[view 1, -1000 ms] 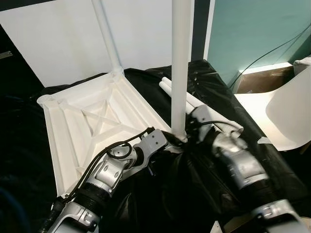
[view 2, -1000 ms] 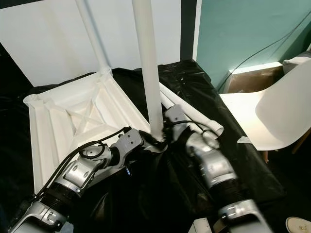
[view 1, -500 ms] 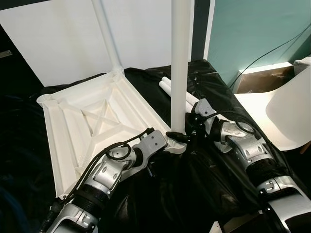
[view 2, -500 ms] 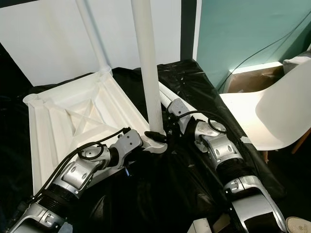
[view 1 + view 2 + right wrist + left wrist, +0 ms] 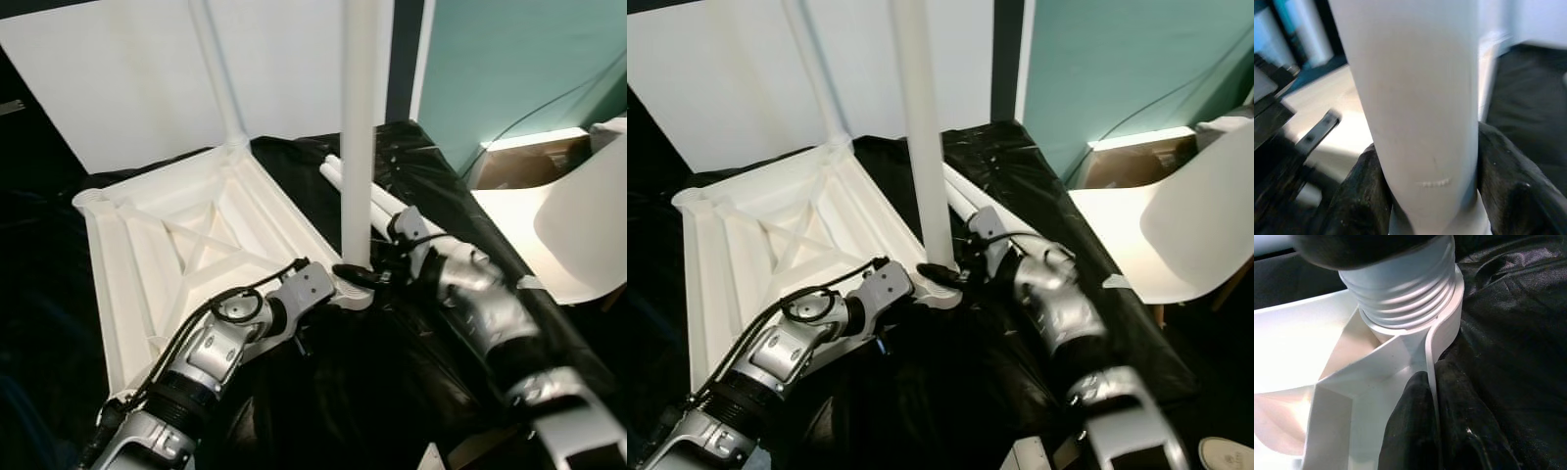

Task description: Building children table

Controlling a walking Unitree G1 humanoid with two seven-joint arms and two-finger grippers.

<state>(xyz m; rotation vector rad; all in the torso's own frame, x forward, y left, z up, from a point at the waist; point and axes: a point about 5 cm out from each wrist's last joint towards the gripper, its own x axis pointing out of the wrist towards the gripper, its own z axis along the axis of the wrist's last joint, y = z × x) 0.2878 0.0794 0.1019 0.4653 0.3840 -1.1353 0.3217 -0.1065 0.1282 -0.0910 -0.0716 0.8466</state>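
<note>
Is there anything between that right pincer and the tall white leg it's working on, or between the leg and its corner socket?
Nothing visible. The right pincer already clasps the upright table leg, a finger on each side, and the leg's threaded end sits in the tabletop's corner socket. The left pincer pinches the tabletop rim beside it.

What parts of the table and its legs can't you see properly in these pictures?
- Top of the upright leg: cut off by the upper edge in both eye views.
- How deep its thread sits in the corner socket: a dark blurred shape covers the top in the left wrist view.
- The tabletop's near corner: hidden behind the left arm.
- The spare legs: partly hidden by the upright leg and right gripper.
</note>
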